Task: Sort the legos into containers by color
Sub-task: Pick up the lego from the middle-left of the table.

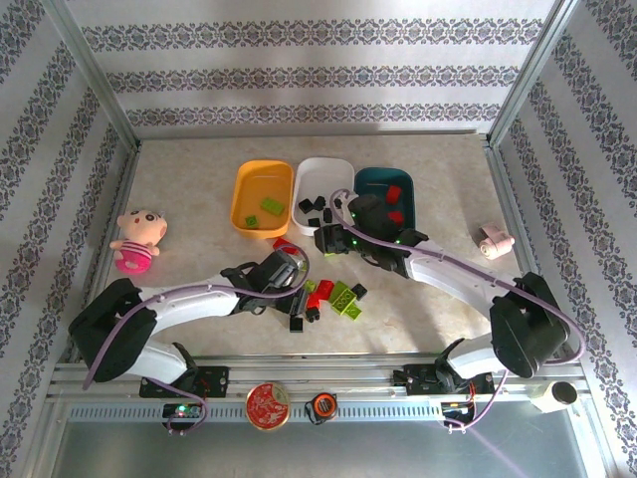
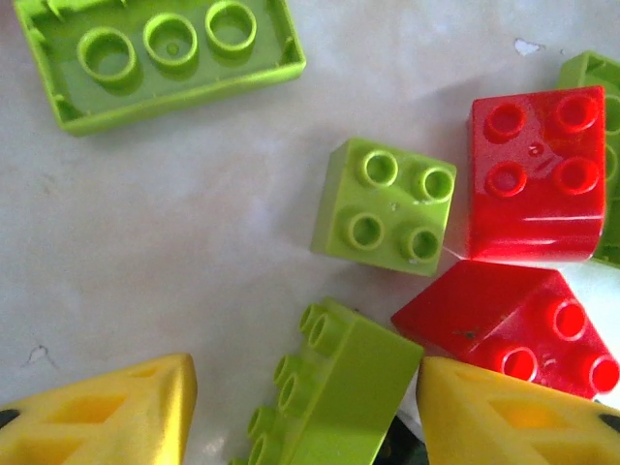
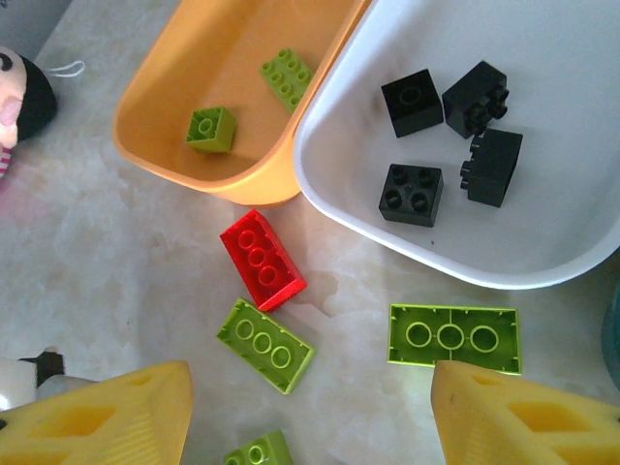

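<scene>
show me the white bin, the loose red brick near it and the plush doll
white bin (image 3: 567,225): right wrist view, bare floor
red brick (image 3: 263,259): right wrist view, middle of upward face
plush doll (image 1: 137,227): top external view, its head

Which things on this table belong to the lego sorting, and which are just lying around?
Job: legos, orange bin, white bin, teal bin.
Lying about: doll, red tin, pink object.
</scene>
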